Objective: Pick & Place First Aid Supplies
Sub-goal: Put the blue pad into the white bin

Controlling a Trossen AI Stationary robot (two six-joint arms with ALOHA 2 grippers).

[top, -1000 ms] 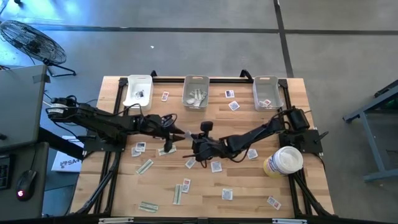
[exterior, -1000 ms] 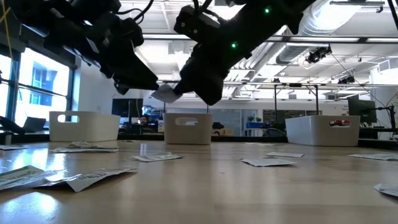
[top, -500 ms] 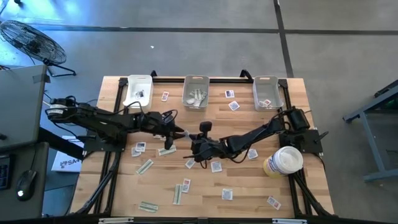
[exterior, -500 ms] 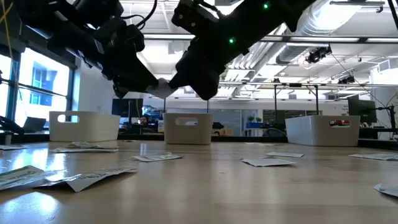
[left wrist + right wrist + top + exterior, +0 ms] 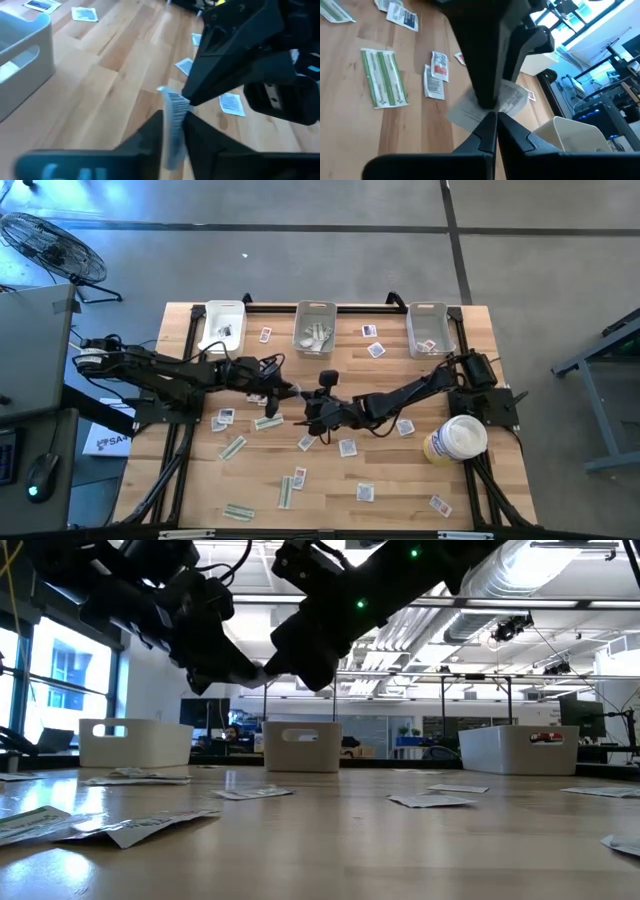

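Mid-frame in the high view, above the table, the two grippers meet tip to tip over one white packet. The left gripper has its fingers pinched narrow on the packet's lower part, the sheet standing edge-on between them. The right gripper is closed on the packet's far edge. More packets lie scattered below; three bins line the upper edge.
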